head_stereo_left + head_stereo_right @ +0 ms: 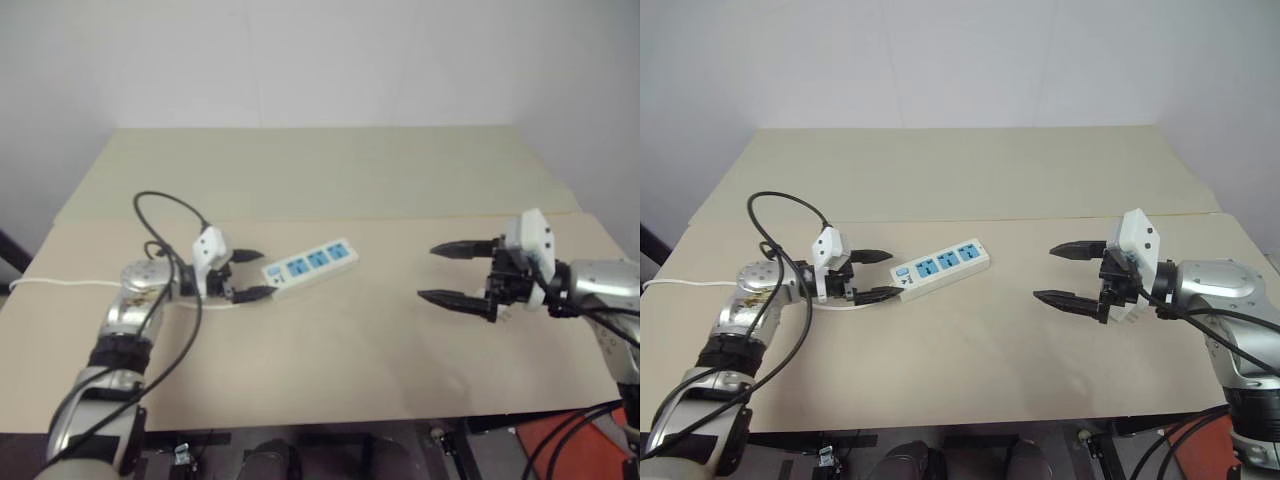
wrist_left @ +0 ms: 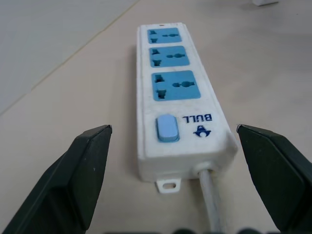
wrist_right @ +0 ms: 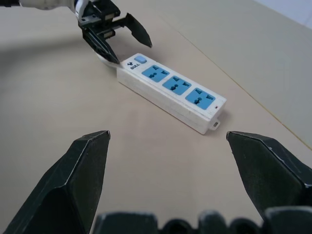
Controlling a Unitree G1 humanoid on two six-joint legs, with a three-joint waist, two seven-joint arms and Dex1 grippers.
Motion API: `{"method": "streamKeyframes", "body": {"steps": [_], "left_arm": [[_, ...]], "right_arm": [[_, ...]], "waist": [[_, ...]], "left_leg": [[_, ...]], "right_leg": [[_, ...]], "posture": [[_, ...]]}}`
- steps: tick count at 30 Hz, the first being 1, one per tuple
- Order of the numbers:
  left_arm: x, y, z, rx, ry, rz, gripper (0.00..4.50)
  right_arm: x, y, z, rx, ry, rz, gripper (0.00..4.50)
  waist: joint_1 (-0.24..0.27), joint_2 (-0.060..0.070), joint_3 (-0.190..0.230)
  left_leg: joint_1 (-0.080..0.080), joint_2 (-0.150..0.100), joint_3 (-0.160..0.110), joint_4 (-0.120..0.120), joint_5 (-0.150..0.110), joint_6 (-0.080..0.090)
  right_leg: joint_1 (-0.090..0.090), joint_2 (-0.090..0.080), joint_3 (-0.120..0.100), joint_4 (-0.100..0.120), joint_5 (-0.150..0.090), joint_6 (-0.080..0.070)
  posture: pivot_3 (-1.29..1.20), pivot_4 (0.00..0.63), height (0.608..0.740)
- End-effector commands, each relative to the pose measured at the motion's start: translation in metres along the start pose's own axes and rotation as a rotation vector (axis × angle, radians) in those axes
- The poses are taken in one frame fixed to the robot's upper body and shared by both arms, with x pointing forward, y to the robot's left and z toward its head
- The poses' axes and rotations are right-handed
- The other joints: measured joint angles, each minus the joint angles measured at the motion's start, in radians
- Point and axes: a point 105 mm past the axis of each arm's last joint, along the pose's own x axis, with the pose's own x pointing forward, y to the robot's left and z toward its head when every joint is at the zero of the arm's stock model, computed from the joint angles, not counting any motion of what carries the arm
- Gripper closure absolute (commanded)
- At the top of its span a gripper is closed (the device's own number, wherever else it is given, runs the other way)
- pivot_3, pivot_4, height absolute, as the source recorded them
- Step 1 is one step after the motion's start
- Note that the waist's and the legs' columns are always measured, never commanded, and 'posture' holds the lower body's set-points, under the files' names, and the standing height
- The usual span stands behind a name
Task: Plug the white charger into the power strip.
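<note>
Power strip [image 1: 311, 264] lies flat on the table [image 1: 330, 350], three blue sockets facing up. Left gripper [image 1: 251, 274] has its jaws wide apart, empty, switch end of the strip just ahead between the fingertips, cord [image 2: 210, 200] running back under it. Right gripper [image 1: 452, 274] stands well apart, jaws spread, nothing held. Small white block [image 2: 265, 2], possibly the charger, lies beyond the strip's far end.

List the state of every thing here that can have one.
power strip: lying flat on the table, sockets facing up.
three sockets: all empty.
switch: on or off cannot be told.
cord: attached at the switch end.
left gripper: open, straddling the strip's switch end, holding nothing.
right gripper: open, empty, apart from the strip.
</note>
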Motion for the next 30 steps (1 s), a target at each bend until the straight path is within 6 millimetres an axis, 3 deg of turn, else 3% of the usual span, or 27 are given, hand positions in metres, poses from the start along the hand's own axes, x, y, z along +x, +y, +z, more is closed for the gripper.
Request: {"method": "streamKeyframes", "body": {"steps": [1, 10, 17, 30], "left_arm": [[0.008, 0.002, 0.007, 0.038, -0.021, -0.008, 0.03], [0.029, 0.001, -0.002, 0.057, -0.022, 0.014, 0.03], [0.038, -0.001, -0.005, 0.032, -0.142, 0.083, 0.03], [0.034, -0.02, -0.029, -0.058, -0.108, 0.017, 0.03]], "right_arm": [[-0.008, -0.002, 0.011, -0.055, -0.007, -0.02, 0.0], [-0.009, 0.0, 0.012, -0.046, -0.022, -0.028, 0.0], [-0.012, 0.001, 0.014, -0.047, -0.022, -0.038, 0.0], [-0.017, -0.003, 0.023, -0.047, -0.028, -0.055, 0.0]], "waist": [[0.0, 0.0, 0.0], [0.001, 0.0, 0.0], [0.005, 0.0, 0.0], [0.002, -0.001, 0.0]], "left_leg": [[0.0, 0.0, -0.001, 0.0, 0.0, 0.0], [-0.001, 0.0, -0.003, 0.0, 0.0, 0.0], [-0.001, 0.0, -0.005, 0.001, -0.001, 0.001], [-0.001, -0.001, -0.005, 0.002, -0.001, 0.003]], "right_leg": [[0.0, 0.0, 0.0, 0.0, 0.0, 0.0], [-0.001, 0.0, 0.0, 0.0, 0.001, 0.0], [0.0, -0.003, -0.001, 0.0, 0.001, 0.0], [0.0, -0.006, -0.001, 0.0, 0.002, 0.002]], "posture": [[0.0, 0.15, 0.74], [0.0, 0.15, 0.74], [0.0, 0.15, 0.74], [0.0, 0.15, 0.74]]}}
